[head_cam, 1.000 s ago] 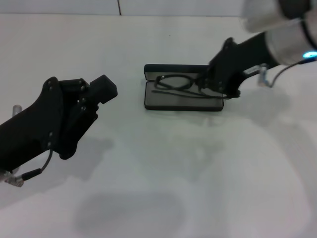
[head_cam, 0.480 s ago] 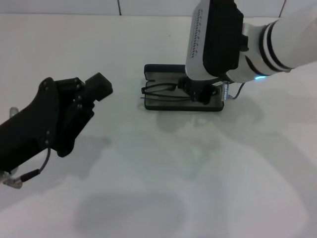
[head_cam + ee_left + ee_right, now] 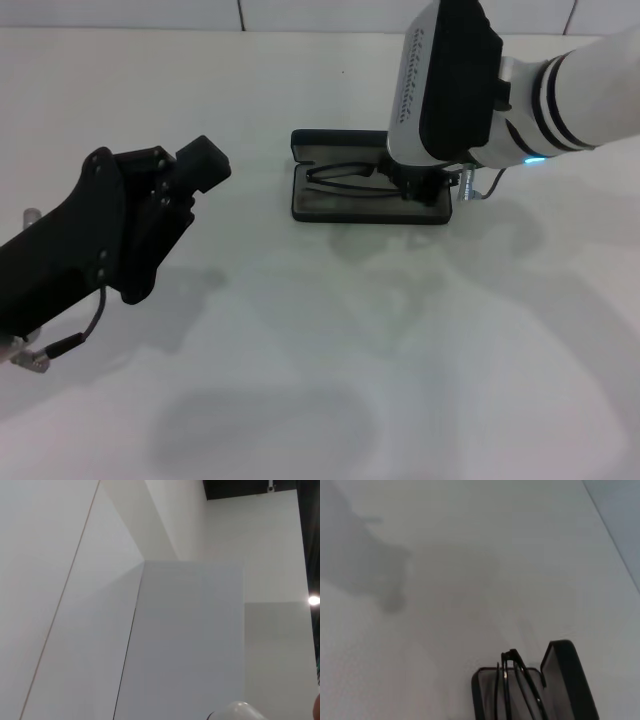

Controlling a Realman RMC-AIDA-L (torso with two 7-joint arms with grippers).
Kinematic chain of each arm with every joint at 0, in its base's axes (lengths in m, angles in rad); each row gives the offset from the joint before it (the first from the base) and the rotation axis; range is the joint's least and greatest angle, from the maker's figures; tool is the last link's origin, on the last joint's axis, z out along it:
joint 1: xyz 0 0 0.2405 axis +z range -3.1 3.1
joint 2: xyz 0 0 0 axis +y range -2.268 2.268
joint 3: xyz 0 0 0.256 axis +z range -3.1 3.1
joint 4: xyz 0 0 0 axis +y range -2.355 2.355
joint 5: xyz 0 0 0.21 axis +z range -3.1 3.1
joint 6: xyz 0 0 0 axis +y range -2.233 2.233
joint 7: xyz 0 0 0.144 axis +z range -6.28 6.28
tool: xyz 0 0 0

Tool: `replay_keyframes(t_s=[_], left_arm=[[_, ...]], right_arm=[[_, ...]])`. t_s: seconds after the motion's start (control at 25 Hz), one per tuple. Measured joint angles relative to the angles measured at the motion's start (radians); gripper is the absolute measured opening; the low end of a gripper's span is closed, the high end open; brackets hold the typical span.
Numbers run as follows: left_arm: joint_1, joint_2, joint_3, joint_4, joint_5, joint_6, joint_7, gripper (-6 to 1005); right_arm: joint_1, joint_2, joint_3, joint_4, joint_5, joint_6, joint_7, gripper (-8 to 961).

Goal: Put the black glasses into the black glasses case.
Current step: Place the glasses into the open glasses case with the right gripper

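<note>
Black glasses [image 3: 345,177] lie lengthwise in open black glasses case [image 3: 330,208] right under your right end effector [image 3: 418,187], finger state can't tell; left end effector [image 3: 200,168] idle.

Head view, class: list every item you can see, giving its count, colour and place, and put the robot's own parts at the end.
black glasses: one, thin black frame, lying in the open case's lower half, folded.
black glasses case: one, matte black with grey lining, open, on the table right of centre, lid raised at the far side.
table: one, white, filling the view.
left claw: one, black, over the table's left side, apart from the case.
right claw: one, black, under a white-and-black wrist, at the case's right end, over the glasses; its grip is hidden.
</note>
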Motion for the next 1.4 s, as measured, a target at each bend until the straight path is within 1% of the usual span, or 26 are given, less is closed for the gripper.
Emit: replay_keyframes(t_s=[0.2, 0.68, 1.4], left_arm=[[0.001, -0.005, 0.001, 0.000, -0.001, -0.004, 0.001, 17], [0.003, -0.006, 0.000, 0.000, -0.001, -0.012, 0.002, 17], [0.010, -0.012, 0.000, 0.000, -0.001, -0.019, 0.003, 20]], right_arm=[[0.000, 0.000, -0.003, 0.013, -0.011, 0.019, 0.001, 78], [0.007, 0.000, -0.025, 0.045, -0.021, 0.059, -0.005, 81], [0.012, 0.000, -0.026, 0.046, -0.042, 0.052, -0.005, 85]])
